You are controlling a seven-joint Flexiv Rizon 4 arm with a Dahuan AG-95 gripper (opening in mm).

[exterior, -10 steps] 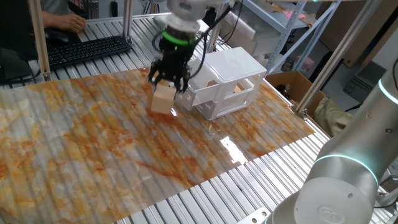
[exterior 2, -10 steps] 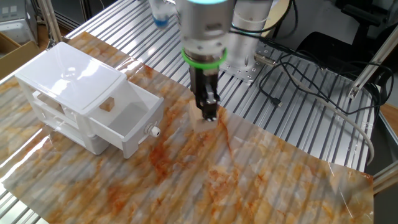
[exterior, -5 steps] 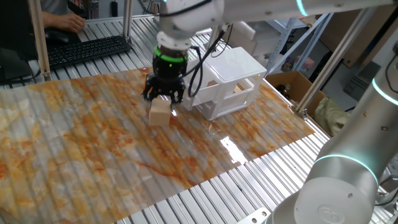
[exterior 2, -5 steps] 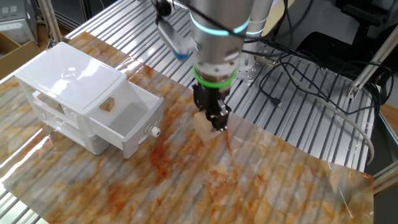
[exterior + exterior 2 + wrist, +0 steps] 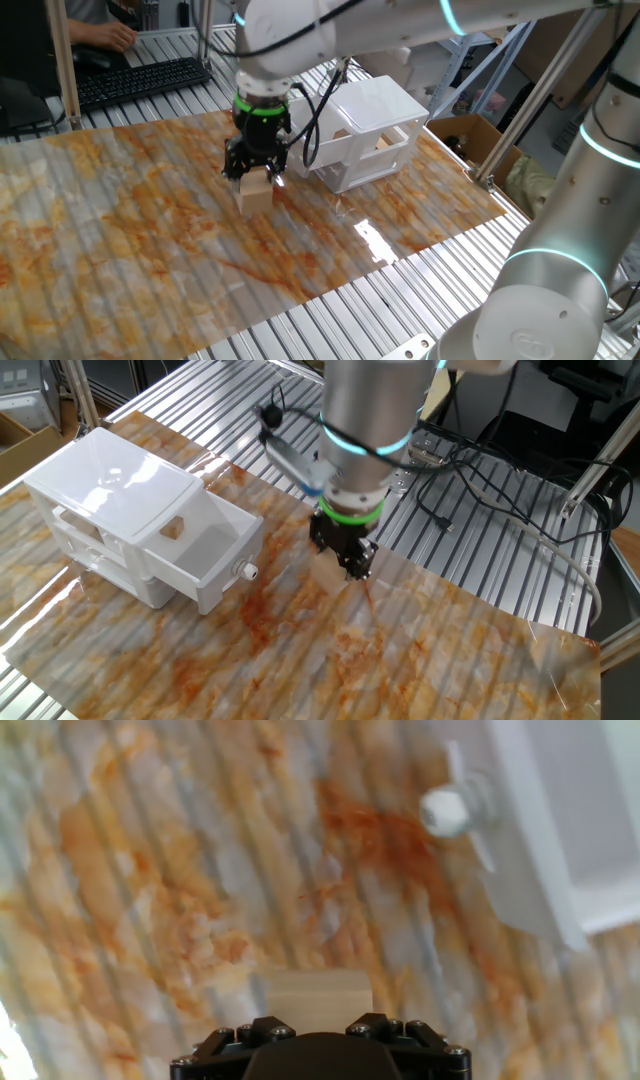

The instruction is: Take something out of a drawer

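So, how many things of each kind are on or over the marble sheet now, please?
Wooden blocks: 2, one block in the gripper and one more block inside the open top drawer.
White cabinets: 1, the cabinet.
Total: 3.

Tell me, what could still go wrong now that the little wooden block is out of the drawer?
The gripper holds the wooden block above the marbled mat; if the fingers open too soon, it might drop or tip. The top drawer is pulled out, its knob sticking toward the arm, so a careless sideways move could bump it. The fingers have not let go yet.
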